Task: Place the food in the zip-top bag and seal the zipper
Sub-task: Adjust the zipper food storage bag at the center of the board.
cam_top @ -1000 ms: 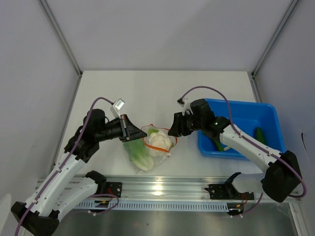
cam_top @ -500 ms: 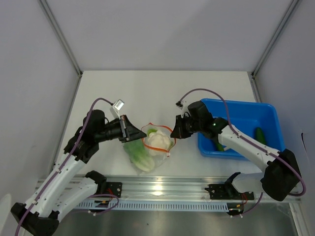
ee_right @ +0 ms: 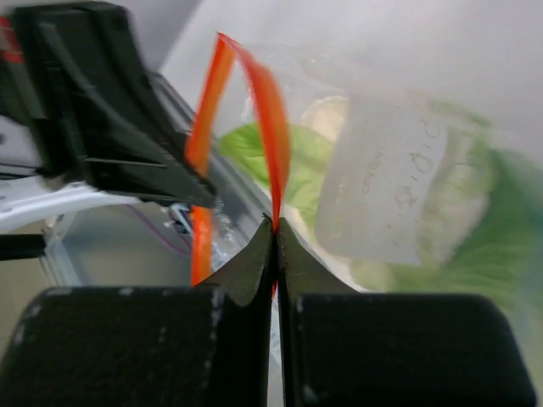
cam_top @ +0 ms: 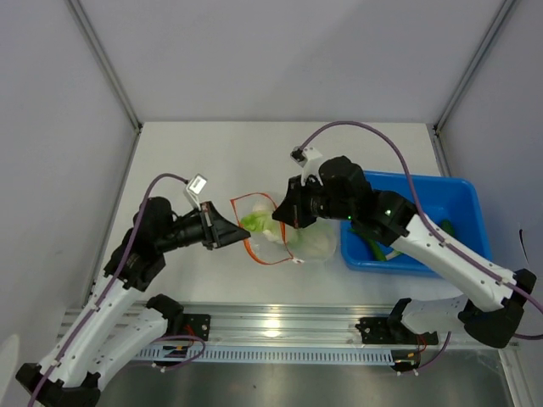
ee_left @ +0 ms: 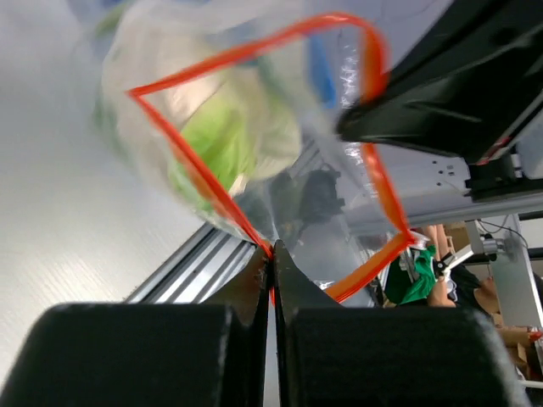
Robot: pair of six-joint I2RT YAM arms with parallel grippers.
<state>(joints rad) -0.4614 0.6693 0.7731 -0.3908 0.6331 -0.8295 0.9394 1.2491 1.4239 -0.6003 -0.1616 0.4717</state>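
Both tools are pinched fully closed on the zipper (ee_left: 212, 62): left tool (ee_left: 271, 254) on 1 lip, right tool (ee_right: 273, 225) on the other. The zip-top bag (cam_top: 288, 242) is slung between them with leafy food (ee_left: 216, 144) inside. The load looks light and soft and the film floppy and slick, so I'd grip only the stiffer strip.

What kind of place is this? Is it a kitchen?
Probably a robot lab booth, not a kitchen: two robot arms bolted to a metal rail, a white table, and plain grey walls closing it in.

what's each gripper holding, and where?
Both hold the zip-top bag by its zipper: left gripper on one side of the mouth, right gripper on the other.
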